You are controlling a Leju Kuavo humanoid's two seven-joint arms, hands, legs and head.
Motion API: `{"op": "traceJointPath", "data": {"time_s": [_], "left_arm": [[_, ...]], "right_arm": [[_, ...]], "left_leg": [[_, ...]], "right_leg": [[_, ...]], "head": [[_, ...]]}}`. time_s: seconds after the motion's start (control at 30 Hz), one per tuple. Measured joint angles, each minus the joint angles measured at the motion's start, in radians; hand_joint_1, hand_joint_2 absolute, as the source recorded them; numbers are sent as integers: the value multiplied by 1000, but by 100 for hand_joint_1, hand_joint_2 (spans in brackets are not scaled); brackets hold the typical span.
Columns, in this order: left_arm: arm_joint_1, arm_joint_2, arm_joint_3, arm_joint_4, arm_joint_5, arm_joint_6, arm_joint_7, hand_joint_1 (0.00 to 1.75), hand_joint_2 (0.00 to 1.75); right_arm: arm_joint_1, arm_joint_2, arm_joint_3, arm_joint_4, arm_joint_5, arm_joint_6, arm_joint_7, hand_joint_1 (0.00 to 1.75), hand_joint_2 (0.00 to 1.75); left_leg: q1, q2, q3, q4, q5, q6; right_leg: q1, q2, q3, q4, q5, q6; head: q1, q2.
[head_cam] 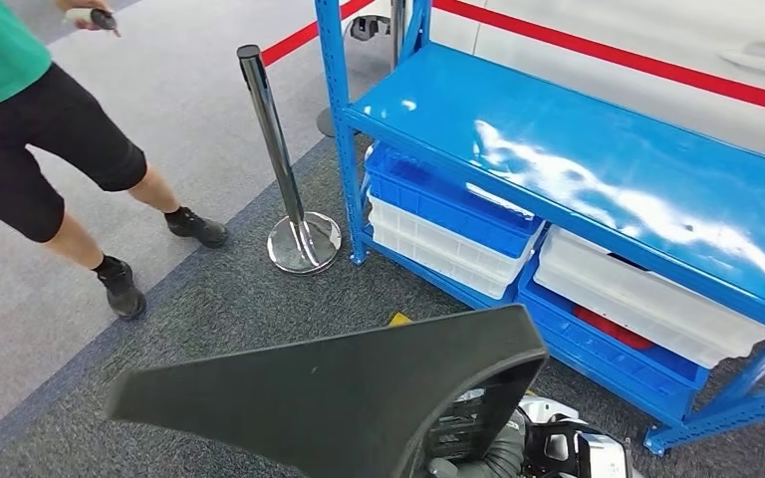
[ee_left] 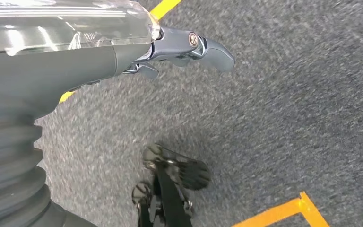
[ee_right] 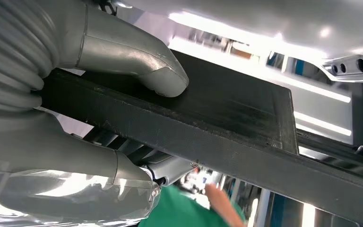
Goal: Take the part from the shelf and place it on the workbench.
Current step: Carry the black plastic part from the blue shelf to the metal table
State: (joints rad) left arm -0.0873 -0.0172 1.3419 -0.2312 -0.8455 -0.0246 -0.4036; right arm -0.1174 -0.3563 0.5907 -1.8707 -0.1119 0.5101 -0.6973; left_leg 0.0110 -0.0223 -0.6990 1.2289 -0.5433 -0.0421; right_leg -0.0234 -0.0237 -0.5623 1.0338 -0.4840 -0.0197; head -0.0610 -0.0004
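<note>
A large, flat black plastic part (head_cam: 359, 398) with a wide flared end is carried low in front of me in the head view, above the grey carpet. My right hand (ee_right: 38, 123) grips it along one edge, with the thumb (ee_right: 142, 66) pressed on one face of the part (ee_right: 227, 123) and the fingers wrapped around the other side. In the head view the right hand (head_cam: 488, 443) peeks out under the part's right end. My left hand (ee_left: 189, 47) hangs over the carpet, fingers stretched out and holding nothing.
A blue metal shelf (head_cam: 598, 169) stands at the right, its top board bare, with blue and white bins (head_cam: 448, 224) below. A chrome stanchion post (head_cam: 279, 159) stands beside its corner. A person (head_cam: 40, 129) stands at the left. Yellow floor tape (ee_left: 283, 210) marks the carpet.
</note>
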Motion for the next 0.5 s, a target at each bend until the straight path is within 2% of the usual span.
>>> {"op": "traceJointPath", "data": {"time_s": [0.03,0.07,0.1,0.13,0.2,0.23,0.27,0.33,0.37,0.4,0.47,0.5], "left_arm": [[-1,-1,-1,0,-4,-2,0,0,175],[-1,-2,-2,0,-8,-5,-1,0,175],[0,-2,-4,0,-11,-7,-1,0,175],[1,-2,-5,0,-13,-10,-1,0,175],[-1,-2,-8,0,-15,-13,-1,0,175],[-2,-2,-10,0,-17,-14,1,0,175],[-2,-2,-13,0,-19,-14,3,0,175],[2,-2,-19,0,-26,-13,9,0,175],[5,-3,-21,0,-29,-13,11,0,175],[6,-4,-23,0,-32,-12,13,0,175],[3,-6,-25,1,-35,-12,14,0,175],[1,-6,-26,1,-35,-13,15,0,175]], "right_arm": [[1,0,-2,1,2,-1,0,175,175],[3,0,-4,3,3,-2,0,175,175],[3,0,-6,4,6,-3,0,175,175],[4,0,-8,4,8,-6,0,175,175],[5,0,-9,5,16,-12,0,175,175],[5,0,-9,5,20,-14,0,175,175],[7,0,-9,7,24,-16,0,175,175],[8,0,-9,10,30,-21,0,175,175],[9,0,-9,12,33,-24,1,175,175],[10,0,-9,13,34,-28,1,175,175],[15,1,-9,16,35,-33,0,175,175],[20,1,-9,17,35,-34,0,175,175]], "left_leg": [[0,7,-21,49,-18,-1],[0,10,-24,63,-17,0],[0,13,-7,36,1,3],[-2,21,27,-24,30,9],[-11,54,97,-155,75,26],[-17,67,116,-194,85,35],[-22,72,120,-209,86,42],[-23,55,121,-216,93,52],[-21,45,126,-225,99,57],[-18,36,131,-235,105,63],[-14,18,135,-246,115,71],[-13,7,134,-246,117,73]], "right_leg": [[3,-14,0,0,-1,-1],[5,-28,0,0,-2,-2],[8,-40,0,0,-2,-3],[10,-52,1,0,-3,-3],[14,-74,4,0,-5,0],[15,-82,5,0,-6,3],[15,-90,5,-1,-6,7],[13,-103,8,-4,-7,19],[12,-93,10,-1,-11,24],[11,-72,5,15,-25,27],[8,-11,-32,104,-79,31],[6,7,-62,170,-110,31]], "head": [[0,0],[0,0],[0,0],[0,0],[0,0],[0,0],[0,0],[0,0],[0,0],[0,0],[0,0],[0,0]]}}
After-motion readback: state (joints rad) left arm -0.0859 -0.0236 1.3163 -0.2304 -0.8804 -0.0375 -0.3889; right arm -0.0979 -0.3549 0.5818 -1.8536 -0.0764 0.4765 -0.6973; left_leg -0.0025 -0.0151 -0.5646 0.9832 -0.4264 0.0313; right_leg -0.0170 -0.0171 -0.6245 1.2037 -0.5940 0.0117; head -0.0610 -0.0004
